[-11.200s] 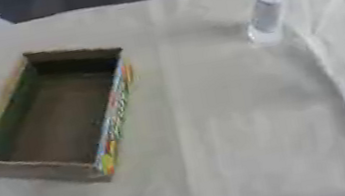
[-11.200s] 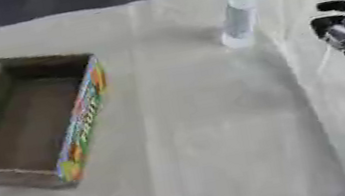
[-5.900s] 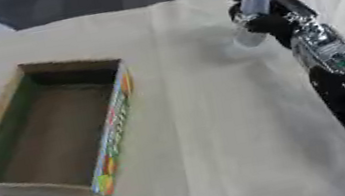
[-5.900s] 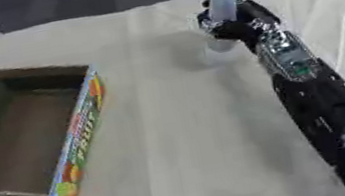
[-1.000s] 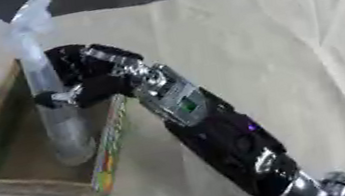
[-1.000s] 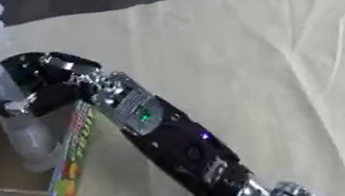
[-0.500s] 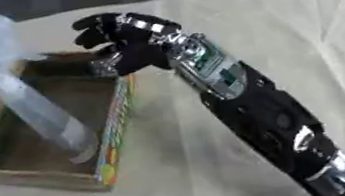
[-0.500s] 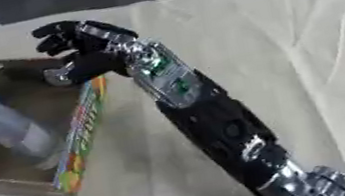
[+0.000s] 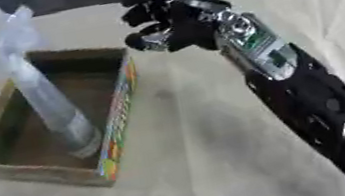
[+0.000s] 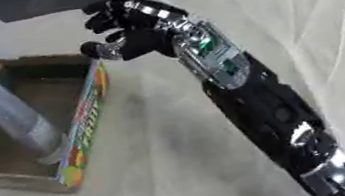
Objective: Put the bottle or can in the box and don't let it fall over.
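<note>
A clear plastic bottle (image 9: 48, 99) stands inside the open cardboard box (image 9: 117, 115) at the left, its base near the box's front right corner and its top leaning toward the far left. My right hand (image 9: 164, 20) hovers beyond the box's far right corner, apart from the bottle, fingers relaxed and holding nothing. Its black arm (image 9: 299, 93) runs back to the lower right. The left hand shows in neither view.
A pale wrinkled cloth (image 9: 223, 162) covers the table. The box's right wall carries a colourful printed strip (image 10: 86, 117). Dark shapes lie past the table's far edge.
My right hand has let go of the bottle and drawn back to the right, away from the box. The bottle stays in the box, leaning.
</note>
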`<action>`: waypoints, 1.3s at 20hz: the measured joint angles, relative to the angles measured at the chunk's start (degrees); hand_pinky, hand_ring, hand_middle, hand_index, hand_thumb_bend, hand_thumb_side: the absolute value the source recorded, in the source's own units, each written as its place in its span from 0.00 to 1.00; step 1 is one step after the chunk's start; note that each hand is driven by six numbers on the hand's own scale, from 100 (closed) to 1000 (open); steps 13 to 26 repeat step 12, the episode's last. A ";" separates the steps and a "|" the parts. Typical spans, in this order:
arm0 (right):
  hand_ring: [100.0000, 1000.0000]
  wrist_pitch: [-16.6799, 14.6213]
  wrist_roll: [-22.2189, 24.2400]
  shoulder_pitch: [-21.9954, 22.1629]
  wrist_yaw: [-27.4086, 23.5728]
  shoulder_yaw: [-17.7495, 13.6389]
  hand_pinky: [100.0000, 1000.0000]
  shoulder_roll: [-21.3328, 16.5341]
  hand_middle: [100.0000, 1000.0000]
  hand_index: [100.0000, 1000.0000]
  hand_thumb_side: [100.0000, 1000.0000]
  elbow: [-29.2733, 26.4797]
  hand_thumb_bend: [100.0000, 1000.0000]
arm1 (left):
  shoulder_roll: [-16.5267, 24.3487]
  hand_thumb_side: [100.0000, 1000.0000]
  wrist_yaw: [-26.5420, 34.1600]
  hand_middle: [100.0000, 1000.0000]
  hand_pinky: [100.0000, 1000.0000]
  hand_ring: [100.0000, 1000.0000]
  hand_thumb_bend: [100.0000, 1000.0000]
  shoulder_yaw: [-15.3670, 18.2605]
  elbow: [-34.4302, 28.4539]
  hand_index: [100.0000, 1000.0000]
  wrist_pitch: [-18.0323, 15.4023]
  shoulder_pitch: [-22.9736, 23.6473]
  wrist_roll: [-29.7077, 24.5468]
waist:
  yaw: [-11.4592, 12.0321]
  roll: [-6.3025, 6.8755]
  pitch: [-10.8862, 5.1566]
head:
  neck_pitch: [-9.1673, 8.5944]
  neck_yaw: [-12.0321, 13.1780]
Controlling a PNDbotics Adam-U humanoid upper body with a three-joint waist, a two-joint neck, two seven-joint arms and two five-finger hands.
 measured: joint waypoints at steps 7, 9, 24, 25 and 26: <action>0.91 0.20 -0.46 3.58 -4.03 -1.94 0.88 -5.68 0.77 0.89 0.03 -4.38 0.34 | 0.02 0.55 -0.13 0.69 0.75 0.81 0.72 0.02 0.00 0.79 0.03 0.31 0.08 | -1.09 0.38 -0.27 | 0.01 0.63; 0.91 -0.02 -0.68 4.96 -4.91 -2.86 0.88 -7.43 0.78 0.89 0.04 -5.83 0.33 | 0.03 0.55 -0.14 0.69 0.75 0.81 0.72 0.05 0.00 0.79 0.02 0.32 0.10 | -1.36 0.40 -0.28 | 0.01 0.88; 0.92 -0.37 -0.98 7.29 -5.40 -4.60 0.89 -10.06 0.78 0.90 0.15 -7.60 0.25 | 0.10 0.55 -0.18 0.69 0.75 0.81 0.72 0.16 0.00 0.79 -0.04 0.37 0.16 | -1.85 0.42 -0.29 | 0.01 1.26; 0.92 -0.37 -0.98 7.29 -5.40 -4.60 0.89 -10.06 0.78 0.90 0.15 -7.60 0.25 | 0.10 0.55 -0.18 0.69 0.75 0.81 0.72 0.16 0.00 0.79 -0.04 0.37 0.16 | -1.85 0.42 -0.29 | 0.01 1.26; 0.92 -0.37 -0.98 7.29 -5.40 -4.60 0.89 -10.06 0.78 0.90 0.15 -7.60 0.25 | 0.10 0.55 -0.18 0.69 0.75 0.81 0.72 0.16 0.00 0.79 -0.04 0.37 0.16 | -1.85 0.42 -0.29 | 0.01 1.26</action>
